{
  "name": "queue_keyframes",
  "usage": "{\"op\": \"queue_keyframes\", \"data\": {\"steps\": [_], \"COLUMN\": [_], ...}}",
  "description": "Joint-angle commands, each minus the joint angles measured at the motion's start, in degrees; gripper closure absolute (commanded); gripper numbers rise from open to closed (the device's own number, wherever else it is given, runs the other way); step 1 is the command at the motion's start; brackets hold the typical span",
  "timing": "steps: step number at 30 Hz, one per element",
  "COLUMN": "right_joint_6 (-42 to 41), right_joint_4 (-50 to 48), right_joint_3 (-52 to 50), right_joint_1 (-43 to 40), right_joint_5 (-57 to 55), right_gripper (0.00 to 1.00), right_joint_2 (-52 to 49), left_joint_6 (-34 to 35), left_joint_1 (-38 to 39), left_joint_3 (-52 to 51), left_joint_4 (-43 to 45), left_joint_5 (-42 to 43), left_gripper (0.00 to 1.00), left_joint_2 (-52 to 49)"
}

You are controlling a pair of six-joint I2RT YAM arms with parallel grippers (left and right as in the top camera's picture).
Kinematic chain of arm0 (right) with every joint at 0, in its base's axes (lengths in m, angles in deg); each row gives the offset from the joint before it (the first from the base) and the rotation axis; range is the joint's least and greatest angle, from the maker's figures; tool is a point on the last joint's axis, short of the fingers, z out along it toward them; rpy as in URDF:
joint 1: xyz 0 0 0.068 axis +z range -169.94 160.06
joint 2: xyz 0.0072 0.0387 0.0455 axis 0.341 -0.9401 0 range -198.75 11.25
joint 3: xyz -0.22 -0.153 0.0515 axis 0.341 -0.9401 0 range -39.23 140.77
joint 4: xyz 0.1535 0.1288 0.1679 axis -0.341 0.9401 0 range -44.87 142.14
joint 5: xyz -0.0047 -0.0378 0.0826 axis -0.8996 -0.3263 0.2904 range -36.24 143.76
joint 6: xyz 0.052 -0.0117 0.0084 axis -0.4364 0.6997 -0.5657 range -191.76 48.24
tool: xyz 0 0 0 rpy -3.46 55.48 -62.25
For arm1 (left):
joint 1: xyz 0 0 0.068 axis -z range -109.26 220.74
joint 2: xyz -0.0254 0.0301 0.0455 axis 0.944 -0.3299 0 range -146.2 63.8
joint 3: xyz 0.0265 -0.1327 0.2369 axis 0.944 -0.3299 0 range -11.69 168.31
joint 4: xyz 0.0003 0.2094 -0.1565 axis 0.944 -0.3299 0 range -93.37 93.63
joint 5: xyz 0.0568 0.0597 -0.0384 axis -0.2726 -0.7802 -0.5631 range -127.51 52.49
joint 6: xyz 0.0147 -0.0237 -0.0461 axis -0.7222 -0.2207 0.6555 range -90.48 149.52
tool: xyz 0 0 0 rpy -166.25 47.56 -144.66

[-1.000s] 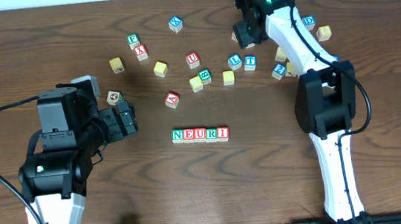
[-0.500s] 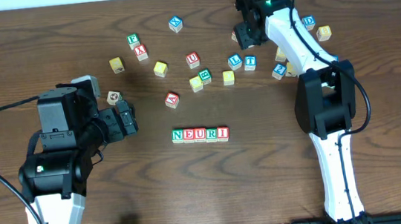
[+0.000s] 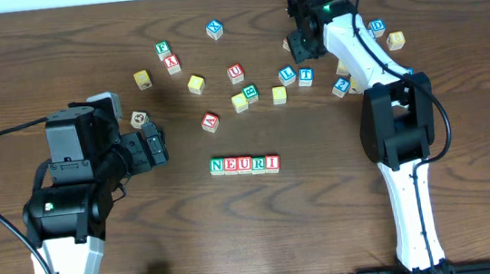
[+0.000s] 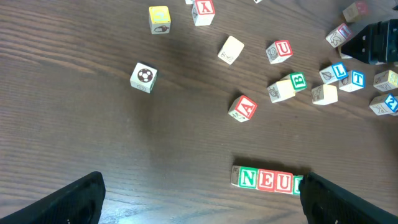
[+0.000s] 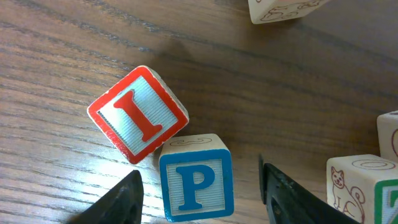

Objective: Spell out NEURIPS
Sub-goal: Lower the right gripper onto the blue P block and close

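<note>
Overhead: the row N-E-U-R-I (image 3: pixel 244 164) lies at table centre. At 1 o'clock from it, the right gripper (image 3: pixel 300 46) straddles the blue P cube (image 5: pixel 196 185), jaws partly parted with 1 finger on each side, gripping nothing. A red I cube (image 5: pixel 138 114) touches the P cube at 10 o'clock. The left gripper (image 4: pixel 202 186), at 9 o'clock from the row, gapes wide and empty.

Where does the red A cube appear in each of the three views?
Overhead: A cube left of centre, up-left of the row.
Left wrist: A cube just right of centre, above the row.
Right wrist: not in it.
Shared landmark: the row, in overhead and left wrist.
</note>
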Motion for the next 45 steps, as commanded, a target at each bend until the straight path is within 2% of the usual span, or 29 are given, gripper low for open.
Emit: {"op": "queue_keyframes", "data": {"steps": [1,22,30,35,41,45], "right_joint_6": [-0.8,-0.8,-0.8,-0.8,-0.8,-1.2], "right_joint_4": [-0.2,-1.1,-1.2,-1.2,-1.2,-1.4], "right_joint_3": [-0.4,-1.4,-1.4,-1.4,-1.4,-1.4], "right_joint_1": [-0.2,-0.2,-0.2,-0.2,-0.2,-0.2], "right_joint_5": [-0.5,-0.5,-0.5,-0.5,-0.5,-0.5], "right_gripper": [0.48,0.51,0.56,0.62,0.63,0.69], "right_joint_2": [-0.4,-0.4,-0.4,-0.4,-1.5,-2.3], "left_joint_6": [-0.5,-0.5,-0.5,-0.5,-0.5,-0.5], "left_joint_1": [-0.3,-0.3,-0.3,-0.3,-0.3,-0.3], "left_joint_3": [1.6,1.6,1.6,1.6,1.6,1.6], "left_joint_4": [-0.2,-0.2,-0.2,-0.2,-0.2,-0.2], "left_joint_5": [0.7,0.7,0.7,0.7,0.7,0.7], "left_gripper": [0.02,0.02,0.02,0.02,0.02,0.02], "left_joint_2": [0.0,0.0,0.0,0.0,0.0,0.0]}}
